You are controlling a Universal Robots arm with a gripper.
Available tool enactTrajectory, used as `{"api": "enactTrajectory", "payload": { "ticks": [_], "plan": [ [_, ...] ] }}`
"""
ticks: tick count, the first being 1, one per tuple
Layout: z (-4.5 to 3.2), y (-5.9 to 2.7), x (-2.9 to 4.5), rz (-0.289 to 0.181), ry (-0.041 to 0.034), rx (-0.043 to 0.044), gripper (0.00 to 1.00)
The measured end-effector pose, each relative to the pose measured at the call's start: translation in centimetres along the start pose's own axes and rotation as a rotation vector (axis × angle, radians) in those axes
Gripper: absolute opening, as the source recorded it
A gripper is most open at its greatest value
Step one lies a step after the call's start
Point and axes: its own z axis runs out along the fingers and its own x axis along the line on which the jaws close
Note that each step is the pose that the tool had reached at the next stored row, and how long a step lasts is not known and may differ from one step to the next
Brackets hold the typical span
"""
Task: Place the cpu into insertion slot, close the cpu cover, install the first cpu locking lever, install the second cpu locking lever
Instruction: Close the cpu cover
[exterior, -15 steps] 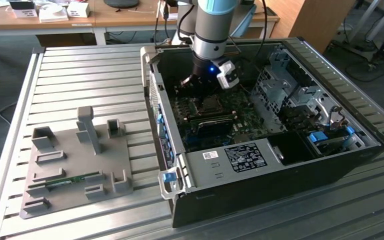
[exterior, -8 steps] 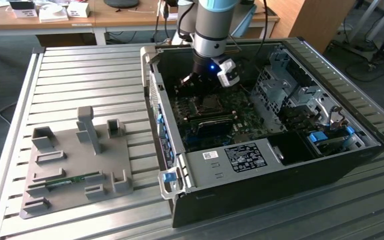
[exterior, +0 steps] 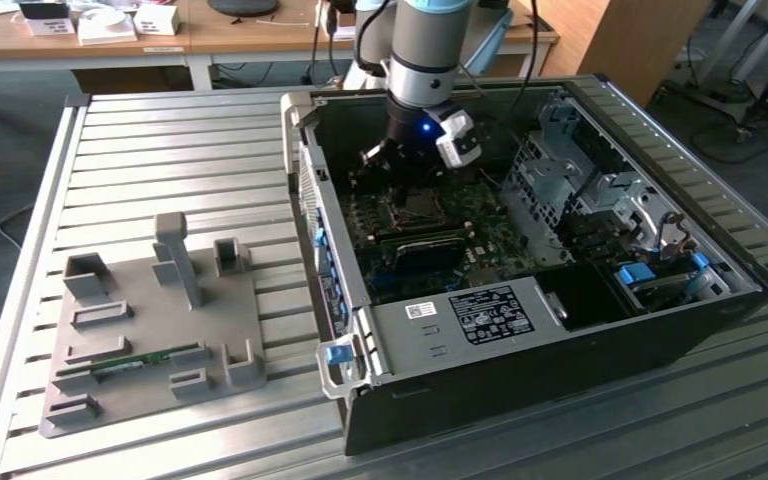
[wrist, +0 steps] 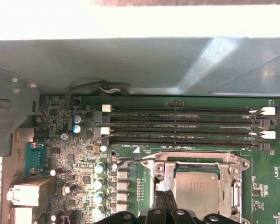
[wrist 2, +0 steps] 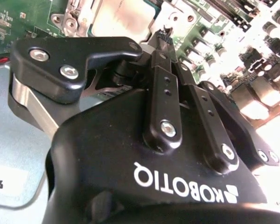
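Over the cpu cover [wrist: 196,166], claw [wrist: 164,198] pinched shut, tips at its edge

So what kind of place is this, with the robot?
Probably a robotics lab or workshop: a robot arm reaches into an open computer case on a slatted metal table, with wooden desks behind.

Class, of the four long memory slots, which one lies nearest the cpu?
The memory slot bordering the cpu cover; the other three lie beyond it, farther from the cpu.
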Motion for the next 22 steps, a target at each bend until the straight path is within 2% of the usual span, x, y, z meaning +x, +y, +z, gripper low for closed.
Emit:
{"api": "enactTrajectory", "payload": {
  "ticks": [9,19,22],
  "plan": [
    [-0.87,0.01,-0.01,0.0,0.0,0.0,0.11],
    [-0.9,0.01,-0.09,0.0,-0.0011,0.0001,0.11],
    [-0.86,0.01,-0.13,0.0,-0.0067,0.0,0.11]
  ]
}}
